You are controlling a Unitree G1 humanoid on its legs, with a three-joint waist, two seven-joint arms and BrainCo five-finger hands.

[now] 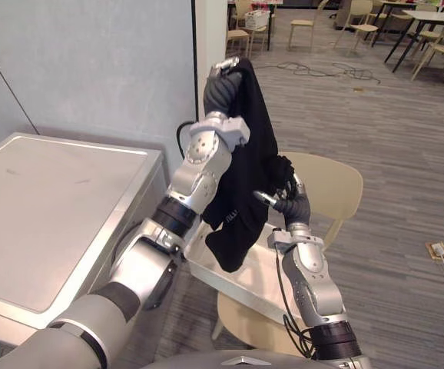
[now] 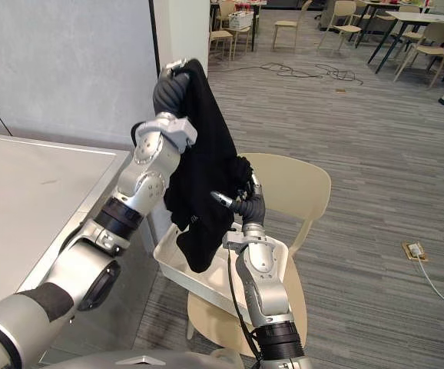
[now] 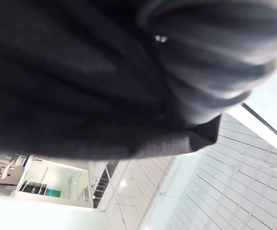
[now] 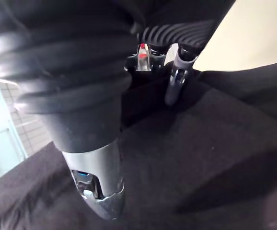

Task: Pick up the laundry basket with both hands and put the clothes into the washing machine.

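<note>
Garment (image 1: 246, 154) hanging below the raised left hand (image 1: 223, 84), right hand (image 1: 293, 206) against its side lower down, basket (image 1: 241, 283) beneath both hands on a chair (image 1: 331, 184), washing machine (image 1: 53, 215) left of the left hand.

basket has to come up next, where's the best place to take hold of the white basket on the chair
Take the white basket by its raised rim at two opposite ends, coming in from both sides at once. It lies flat and open-topped on the chair, and the black garment hangs over its middle. No handles can be made out.
</note>
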